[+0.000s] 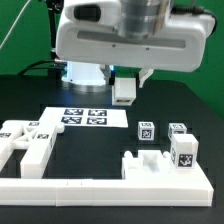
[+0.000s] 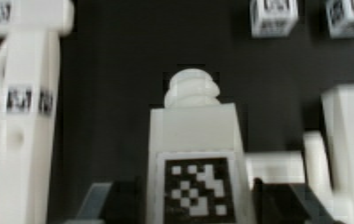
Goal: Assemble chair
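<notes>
My gripper (image 1: 127,80) hangs under the big white arm at the back of the table. It is shut on a short white square post (image 1: 125,92) and holds it off the table. In the wrist view the post (image 2: 195,140) runs between my fingers (image 2: 112,200), with a tag on its face and a round peg at its far end. The gripper (image 2: 195,205) has a jaw against each side of the post. An X-braced white panel (image 2: 23,70) lies beside it. More chair parts lie at the exterior view's left (image 1: 30,145).
The marker board (image 1: 85,117) lies mid-table. A long white L-shaped rail (image 1: 90,187) runs along the front. Three tagged posts (image 1: 146,130) (image 1: 178,130) (image 1: 186,152) stand at the exterior view's right, with a white block (image 1: 150,166) by the rail.
</notes>
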Action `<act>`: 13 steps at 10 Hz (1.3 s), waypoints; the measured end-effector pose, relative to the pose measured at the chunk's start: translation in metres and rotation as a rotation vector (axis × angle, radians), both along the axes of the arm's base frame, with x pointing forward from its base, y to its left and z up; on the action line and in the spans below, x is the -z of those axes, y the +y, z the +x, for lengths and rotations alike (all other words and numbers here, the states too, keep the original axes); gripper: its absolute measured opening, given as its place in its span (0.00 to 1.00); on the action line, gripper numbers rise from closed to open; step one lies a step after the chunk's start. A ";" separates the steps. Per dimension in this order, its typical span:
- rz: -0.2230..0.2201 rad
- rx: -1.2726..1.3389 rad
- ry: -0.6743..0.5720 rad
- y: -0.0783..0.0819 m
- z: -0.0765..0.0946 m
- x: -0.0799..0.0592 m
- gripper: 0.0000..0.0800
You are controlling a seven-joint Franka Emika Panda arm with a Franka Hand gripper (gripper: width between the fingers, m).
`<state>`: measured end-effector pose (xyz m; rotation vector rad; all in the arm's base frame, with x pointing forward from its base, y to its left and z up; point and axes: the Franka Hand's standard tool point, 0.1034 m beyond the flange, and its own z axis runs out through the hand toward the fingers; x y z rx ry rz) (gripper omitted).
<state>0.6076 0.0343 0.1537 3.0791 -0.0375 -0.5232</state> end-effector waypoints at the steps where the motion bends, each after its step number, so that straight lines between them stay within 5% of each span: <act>1: 0.015 -0.029 -0.084 -0.003 0.000 -0.006 0.36; 4: 0.013 -0.025 -0.359 -0.004 0.008 -0.003 0.36; 7: 0.030 0.024 -0.645 0.007 0.013 0.024 0.36; 10: -0.019 0.008 -0.925 0.012 0.009 0.042 0.36; 13: -0.031 0.008 -0.951 0.013 0.007 0.052 0.36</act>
